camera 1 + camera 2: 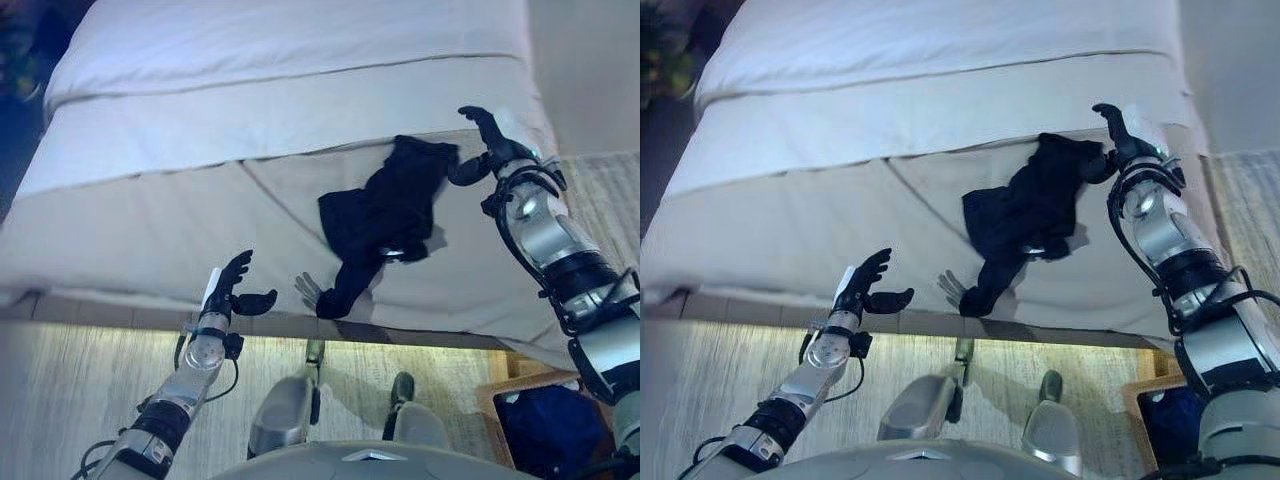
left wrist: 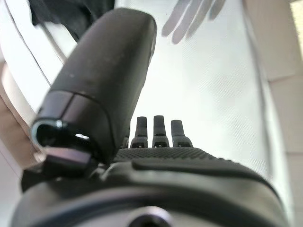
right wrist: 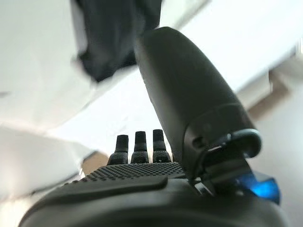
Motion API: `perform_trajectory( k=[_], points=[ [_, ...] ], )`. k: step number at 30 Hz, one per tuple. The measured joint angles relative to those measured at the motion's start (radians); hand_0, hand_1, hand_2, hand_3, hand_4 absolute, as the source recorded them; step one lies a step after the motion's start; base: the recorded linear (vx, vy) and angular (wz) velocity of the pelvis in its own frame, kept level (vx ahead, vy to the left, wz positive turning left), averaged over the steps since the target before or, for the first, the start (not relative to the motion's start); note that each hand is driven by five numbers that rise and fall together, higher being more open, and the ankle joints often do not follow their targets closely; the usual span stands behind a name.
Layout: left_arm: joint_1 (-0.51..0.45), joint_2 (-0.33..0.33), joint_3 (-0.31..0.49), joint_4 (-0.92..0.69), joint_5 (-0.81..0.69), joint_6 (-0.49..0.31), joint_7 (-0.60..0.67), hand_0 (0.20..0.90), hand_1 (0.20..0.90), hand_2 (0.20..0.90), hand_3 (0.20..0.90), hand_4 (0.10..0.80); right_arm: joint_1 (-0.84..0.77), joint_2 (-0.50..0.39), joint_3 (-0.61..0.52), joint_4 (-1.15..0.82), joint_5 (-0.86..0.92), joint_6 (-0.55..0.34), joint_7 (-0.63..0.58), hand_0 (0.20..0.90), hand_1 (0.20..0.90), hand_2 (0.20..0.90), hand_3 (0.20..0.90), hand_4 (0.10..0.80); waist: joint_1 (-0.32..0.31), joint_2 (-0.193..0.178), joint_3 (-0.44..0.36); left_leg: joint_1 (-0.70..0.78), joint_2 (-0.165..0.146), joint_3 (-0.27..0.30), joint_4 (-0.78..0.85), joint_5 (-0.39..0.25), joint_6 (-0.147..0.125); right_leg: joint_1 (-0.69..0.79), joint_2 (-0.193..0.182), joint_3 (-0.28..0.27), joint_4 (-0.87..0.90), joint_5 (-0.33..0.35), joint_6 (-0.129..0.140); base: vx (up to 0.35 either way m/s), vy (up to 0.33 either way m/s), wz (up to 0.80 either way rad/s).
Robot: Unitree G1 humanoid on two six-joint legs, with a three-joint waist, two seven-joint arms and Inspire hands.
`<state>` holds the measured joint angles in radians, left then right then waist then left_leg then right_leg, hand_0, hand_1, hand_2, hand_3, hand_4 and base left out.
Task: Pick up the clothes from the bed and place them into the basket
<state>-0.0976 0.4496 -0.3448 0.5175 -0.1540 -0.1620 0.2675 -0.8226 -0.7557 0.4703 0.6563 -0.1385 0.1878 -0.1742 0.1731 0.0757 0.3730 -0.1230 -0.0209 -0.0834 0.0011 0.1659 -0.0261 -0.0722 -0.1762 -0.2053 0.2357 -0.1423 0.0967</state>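
Note:
A black garment (image 1: pixel 388 215) lies crumpled on the white bed (image 1: pixel 200 200), right of the middle, with one end trailing toward the bed's near edge. My right hand (image 1: pixel 483 148) hovers at the garment's upper right corner, fingers straight, thumb close to the cloth, holding nothing. In the right wrist view the dark cloth (image 3: pixel 113 33) shows just past the thumb. My left hand (image 1: pixel 236 289) floats open over the bed's near edge, left of the garment's trailing end and apart from it. A basket (image 1: pixel 545 420) holding dark blue cloth stands on the floor at the lower right.
The bed's folded-back cover and pillow area (image 1: pixel 290 50) fill the far side. Pale carpet (image 1: pixel 70 390) runs along the bed's near side. A dark strip of floor (image 1: pixel 18 120) lies beyond the bed's left side.

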Motion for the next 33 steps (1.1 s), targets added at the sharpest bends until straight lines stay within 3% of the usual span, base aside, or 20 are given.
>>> perform_trajectory(
  k=[6, 14, 17, 23, 24, 25, 26, 27, 28, 30, 33],
  points=[
    [-0.032, 0.033, 0.005, -0.035, -0.028, -0.016, 0.001, 0.900, 0.900, 0.900, 0.900, 0.800, -0.146, 0.017, 0.020, 0.118, 0.021, 0.012, -0.025, 0.900, 0.900, 0.900, 0.900, 0.800, 0.070, -0.001, 0.160, -0.130, -0.050, -0.009, 0.127, -0.030, 0.021, -0.150, -0.073, -0.007, 0.218, -0.070, -0.007, -0.055, 0.064, 0.22],
    [0.009, 0.033, 0.001, -0.138, -0.045, -0.016, 0.015, 0.900, 0.900, 0.900, 0.900, 0.800, -0.158, 0.060, 0.058, 0.175, 0.022, 0.077, -0.011, 0.900, 0.900, 0.900, 0.900, 0.800, 0.095, 0.002, 0.173, -0.290, -0.088, 0.000, 0.285, -0.089, 0.045, -0.295, -0.125, 0.007, 0.353, -0.097, -0.014, -0.017, 0.064, 0.08],
    [0.005, 0.035, -0.002, -0.187, -0.063, -0.018, 0.026, 0.900, 0.900, 0.900, 0.900, 0.800, -0.169, 0.067, 0.058, 0.203, 0.021, 0.089, -0.001, 0.900, 0.900, 0.900, 0.900, 0.800, 0.095, 0.003, 0.173, -0.351, -0.088, 0.006, 0.339, -0.101, 0.050, -0.358, -0.127, 0.022, 0.400, -0.100, -0.014, -0.038, 0.032, -0.03],
    [0.009, 0.036, -0.019, -0.224, -0.083, -0.021, 0.036, 0.900, 0.900, 0.900, 0.900, 0.800, -0.194, 0.071, 0.087, 0.250, 0.022, 0.117, 0.048, 0.900, 0.900, 0.900, 0.900, 0.800, 0.094, 0.011, 0.178, -0.443, -0.084, 0.022, 0.472, -0.148, 0.048, -0.453, -0.125, 0.058, 0.516, -0.136, -0.039, -0.018, 0.003, -0.09],
    [0.009, 0.036, -0.020, -0.224, -0.083, -0.021, 0.037, 0.900, 0.900, 0.900, 0.900, 0.800, -0.207, 0.071, 0.092, 0.256, 0.022, 0.120, 0.062, 0.787, 0.787, 0.787, 0.768, 0.668, 0.090, 0.011, 0.178, -0.455, -0.083, 0.022, 0.485, -0.151, 0.048, -0.465, -0.124, 0.061, 0.530, -0.138, -0.038, -0.020, -0.010, -0.06],
    [0.007, 0.036, -0.021, -0.225, -0.083, -0.021, 0.038, 0.900, 0.900, 0.900, 0.900, 0.800, -0.224, 0.071, 0.094, 0.268, 0.022, 0.122, 0.086, 0.740, 0.740, 0.740, 0.713, 0.613, 0.084, 0.011, 0.178, -0.472, -0.083, 0.020, 0.502, -0.154, 0.045, -0.483, -0.124, 0.062, 0.551, -0.147, -0.050, 0.000, 0.000, 0.00],
    [0.006, 0.035, -0.021, -0.225, -0.083, -0.020, 0.038, 0.900, 0.900, 0.900, 0.900, 0.800, -0.234, 0.070, 0.094, 0.273, 0.022, 0.126, 0.099, 0.599, 0.599, 0.599, 0.549, 0.449, 0.081, 0.011, 0.178, -0.482, -0.082, 0.018, 0.509, -0.154, 0.045, -0.491, -0.124, 0.062, 0.560, -0.151, -0.057, 0.000, 0.000, 0.00],
    [0.006, 0.035, -0.022, -0.225, -0.083, -0.020, 0.038, 0.900, 0.900, 0.900, 0.900, 0.800, -0.243, 0.070, 0.094, 0.280, 0.022, 0.128, 0.111, 0.573, 0.573, 0.573, 0.518, 0.418, 0.081, 0.011, 0.178, -0.486, -0.081, 0.017, 0.514, -0.155, 0.043, -0.497, -0.123, 0.063, 0.566, -0.152, -0.058, -0.013, -0.031, 0.01],
    [0.007, 0.035, -0.022, -0.225, -0.083, -0.019, 0.038, 0.900, 0.900, 0.900, 0.900, 0.800, -0.251, 0.070, 0.094, 0.290, 0.022, 0.128, 0.119, 0.305, 0.305, 0.305, 0.205, 0.105, 0.081, 0.012, 0.178, -0.489, -0.082, 0.017, 0.520, -0.156, 0.042, -0.501, -0.123, 0.064, 0.575, -0.152, -0.059, -0.010, -0.038, 0.01],
    [0.009, 0.035, -0.022, -0.225, -0.083, -0.018, 0.046, 0.900, 0.900, 0.900, 0.900, 0.800, -0.261, 0.069, 0.094, 0.309, 0.022, 0.128, 0.132, 0.300, 0.300, 0.300, 0.200, 0.100, 0.082, 0.012, 0.178, -0.497, -0.081, 0.010, 0.544, -0.163, 0.034, -0.510, -0.122, 0.065, 0.597, -0.163, -0.076, -0.001, -0.047, 0.01],
    [0.008, 0.035, -0.022, -0.225, -0.083, -0.017, 0.047, 0.900, 0.900, 0.900, 0.900, 0.800, -0.268, 0.068, 0.093, 0.324, 0.022, 0.128, 0.133, 0.300, 0.300, 0.300, 0.200, 0.100, 0.081, 0.012, 0.178, -0.503, -0.080, 0.008, 0.556, -0.166, 0.033, -0.514, -0.120, 0.066, 0.611, -0.165, -0.077, 0.007, -0.055, 0.00]
  ],
)
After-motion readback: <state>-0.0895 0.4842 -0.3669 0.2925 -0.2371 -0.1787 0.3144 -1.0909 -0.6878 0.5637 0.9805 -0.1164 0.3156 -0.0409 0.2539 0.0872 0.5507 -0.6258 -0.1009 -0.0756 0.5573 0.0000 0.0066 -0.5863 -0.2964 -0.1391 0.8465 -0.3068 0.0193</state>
